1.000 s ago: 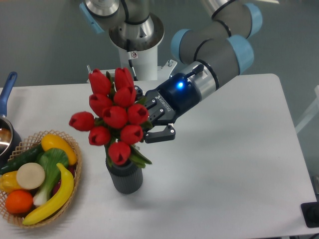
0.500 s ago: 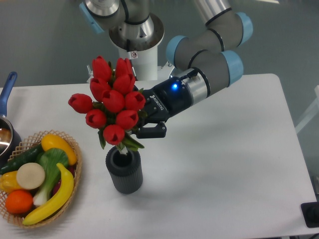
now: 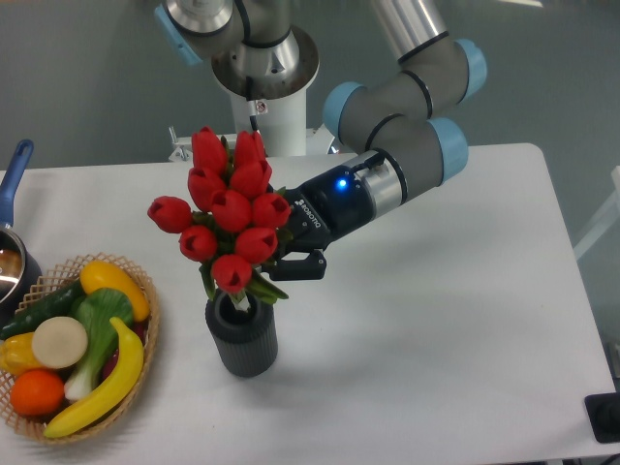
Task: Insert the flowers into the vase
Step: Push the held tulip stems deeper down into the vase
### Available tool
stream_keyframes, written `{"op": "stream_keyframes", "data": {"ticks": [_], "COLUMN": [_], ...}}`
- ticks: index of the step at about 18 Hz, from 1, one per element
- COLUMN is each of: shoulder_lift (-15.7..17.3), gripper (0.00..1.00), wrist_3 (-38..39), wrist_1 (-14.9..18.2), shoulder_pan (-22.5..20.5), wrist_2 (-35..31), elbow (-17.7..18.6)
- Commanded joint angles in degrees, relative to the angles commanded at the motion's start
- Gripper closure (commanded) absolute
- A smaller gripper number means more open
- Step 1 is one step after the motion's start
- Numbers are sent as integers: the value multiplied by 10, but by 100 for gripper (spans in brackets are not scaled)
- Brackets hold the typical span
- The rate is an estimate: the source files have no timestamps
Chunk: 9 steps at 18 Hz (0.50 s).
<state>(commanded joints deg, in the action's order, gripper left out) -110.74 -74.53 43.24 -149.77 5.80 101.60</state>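
One view: black two-finger hand [image 3: 284, 254] clamped on the bunch of red tulip buds with green leaves [image 3: 231, 219], held tilted directly above the dark grey ribbed cylindrical vase [image 3: 241, 336] on the white tabletop [image 3: 436, 320]; stem tips at its mouth.

White tabletop [image 3: 455, 339] with rounded corners, evenly lit, soft shadows; plain grey-teal wall [image 3: 77, 77] behind; darker grey floor [image 3: 591, 116] at right; white furniture edge [image 3: 605, 228] at right border; small black object [image 3: 605, 417] bottom right corner

Pincer-held flowers [image 3: 229, 218] above vase [image 3: 242, 337]
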Motion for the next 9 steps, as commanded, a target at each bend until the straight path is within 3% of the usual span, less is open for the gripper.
{"op": "stream_keyframes", "data": {"ticks": [9], "shoulder_lift": [-8], "gripper": [70], "wrist_3": [-1], "wrist_1": [0], "shoulder_pan": [4], "wrist_2": [-1], "elbow": [14]}}
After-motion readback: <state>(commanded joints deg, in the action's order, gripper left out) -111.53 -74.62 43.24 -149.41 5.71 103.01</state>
